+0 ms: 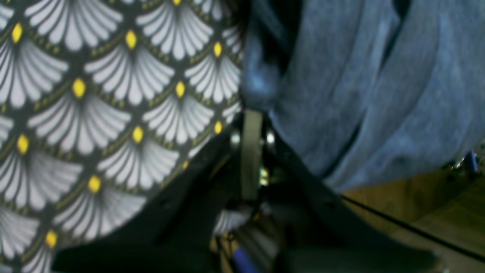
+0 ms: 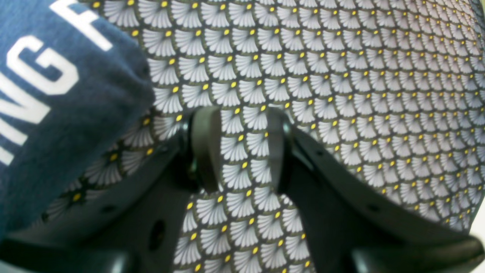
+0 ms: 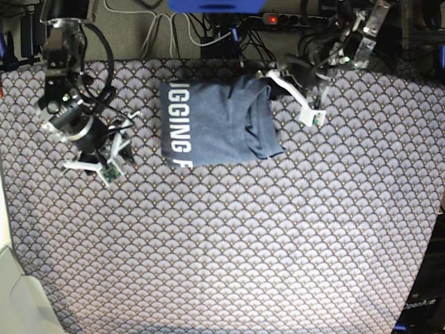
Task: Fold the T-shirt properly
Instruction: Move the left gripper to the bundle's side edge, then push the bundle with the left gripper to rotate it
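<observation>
Slate-blue T-shirt [image 3: 212,122] is lying partly folded on the scallop-patterned tablecloth [image 3: 229,243], white lettering showing along its edge nearest the right gripper [image 2: 242,148]. That gripper is hovering just off the shirt over bare cloth, its 2 jaws parted and grasping nothing. At the shirt's opposite edge, the left gripper [image 1: 252,125] is clenching a bunched fold of the blue fabric.
</observation>
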You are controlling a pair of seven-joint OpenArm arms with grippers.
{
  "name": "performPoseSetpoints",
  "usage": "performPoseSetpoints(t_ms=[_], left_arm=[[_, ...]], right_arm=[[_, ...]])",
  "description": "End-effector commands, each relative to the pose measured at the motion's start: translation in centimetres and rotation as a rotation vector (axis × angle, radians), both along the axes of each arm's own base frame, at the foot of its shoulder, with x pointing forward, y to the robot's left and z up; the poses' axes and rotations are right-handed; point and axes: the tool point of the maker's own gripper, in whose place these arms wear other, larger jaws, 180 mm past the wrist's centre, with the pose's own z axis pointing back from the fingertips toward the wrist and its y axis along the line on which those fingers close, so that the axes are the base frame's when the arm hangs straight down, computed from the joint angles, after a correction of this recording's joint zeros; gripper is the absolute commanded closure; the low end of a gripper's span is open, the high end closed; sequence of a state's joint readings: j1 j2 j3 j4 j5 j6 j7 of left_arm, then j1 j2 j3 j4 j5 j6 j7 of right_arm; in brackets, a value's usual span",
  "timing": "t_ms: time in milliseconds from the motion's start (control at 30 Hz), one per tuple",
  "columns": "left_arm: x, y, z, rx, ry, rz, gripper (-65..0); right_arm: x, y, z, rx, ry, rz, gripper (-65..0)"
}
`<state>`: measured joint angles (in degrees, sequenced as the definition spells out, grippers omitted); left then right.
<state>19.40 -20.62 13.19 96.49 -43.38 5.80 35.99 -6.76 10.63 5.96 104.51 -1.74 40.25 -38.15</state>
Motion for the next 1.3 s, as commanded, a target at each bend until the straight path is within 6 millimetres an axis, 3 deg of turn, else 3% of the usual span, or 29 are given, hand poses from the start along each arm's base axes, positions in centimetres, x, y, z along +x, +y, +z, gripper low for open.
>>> performPoseSetpoints(t_ms=[0, 367, 533, 767, 933, 1067, 1133, 1167, 1233, 1267], left_arm=[[0.2, 0.0, 0.0, 0.005, 0.003, 0.000, -0.1], [4.5, 0.0, -1.7, -0.004, 0.001, 0.078, -0.1], [8.8, 0.7, -1.6, -0.020, -0.060, 0.179, -0.1], [14.3, -1.0, -0.4, -0.062, -0.101, 0.213, -0.1], [19.0, -2.1, 0.6, -0.080, -0.143, 0.250, -0.1], [20.2, -3.0, 0.9, -0.102, -0.139, 0.260, -0.1], [20.6, -2.9, 2.1, -0.107, -0.171, 0.255, -0.1], [20.8, -2.6, 2.9, -0.102, -0.198, 0.249, -0.1], [19.0, -0.6, 2.6, -0.071, -0.185, 0.232, -0.1], [18.5, 0.2, 3.4, -0.059, -0.202, 0.217, -0.1]], right_arm=[[0.6, 0.1, 1.3, 0.008, -0.048, 0.007, -21.9], [-0.4, -0.4, 0.4, 0.000, -0.019, -0.002, -21.9], [-0.4, -0.7, 0.3, -0.002, -0.015, -0.009, -21.9], [-0.5, -0.2, 0.0, 0.011, -0.005, -0.007, -21.9], [-0.7, 0.5, -1.5, 0.049, 0.035, -0.020, -21.9], [-0.9, 0.3, -3.5, 0.065, 0.089, -0.033, -21.9], [-0.4, 0.3, -3.6, 0.074, 0.084, -0.034, -21.9], [-0.3, 0.1, -3.7, 0.073, 0.086, -0.035, -21.9], [-0.1, 0.0, -3.5, 0.070, 0.081, -0.035, -21.9], [-0.1, -0.1, -3.4, 0.066, 0.078, -0.034, -21.9]])
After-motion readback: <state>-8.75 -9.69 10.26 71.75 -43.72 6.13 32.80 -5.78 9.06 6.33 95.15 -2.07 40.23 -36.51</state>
